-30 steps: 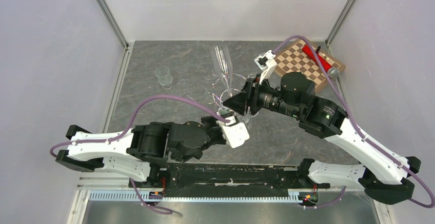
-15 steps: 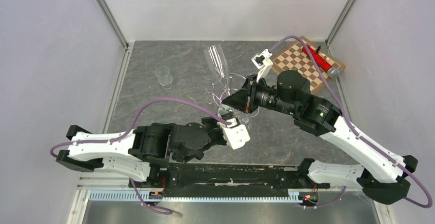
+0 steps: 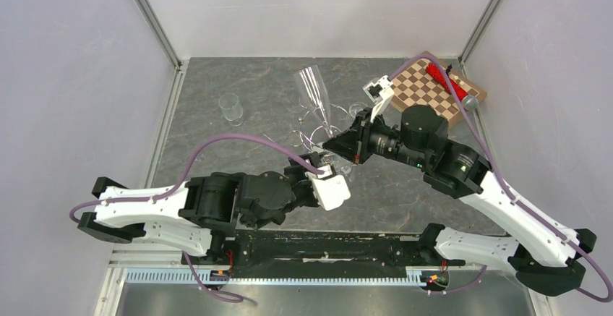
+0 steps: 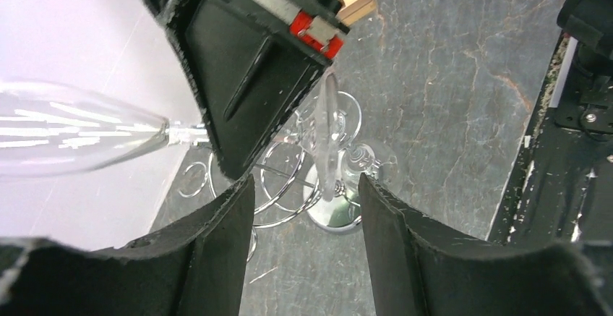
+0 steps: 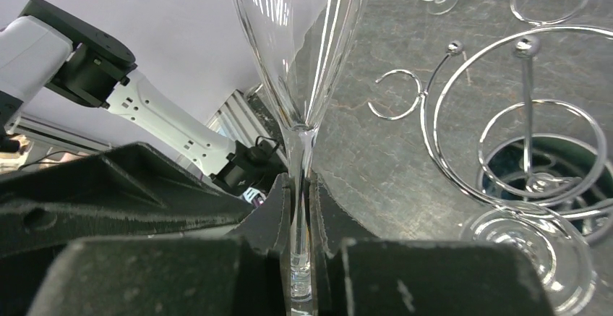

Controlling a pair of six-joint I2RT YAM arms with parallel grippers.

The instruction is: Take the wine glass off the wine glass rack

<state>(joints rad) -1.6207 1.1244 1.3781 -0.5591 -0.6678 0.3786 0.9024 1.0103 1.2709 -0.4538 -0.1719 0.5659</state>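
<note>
On the left of the desk (image 3: 202,117) we see a small clear glass (image 3: 230,106) standing alone. The left claw (image 4: 305,193) is apart and holds nothing. It hangs near the wine glass rack (image 4: 334,215). The wine glass (image 3: 313,88) is tilted over the rack's top ring, and its stem is clamped in the right claw (image 5: 300,200). Whether its foot is free of the loops, we cannot tell. Far right lies a chessboard (image 3: 426,92).

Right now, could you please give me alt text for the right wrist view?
The right gripper is shut on the stem of a clear wine glass, its bowl rising out of frame. The chrome wine glass rack stands to the right on the dark table.
</note>
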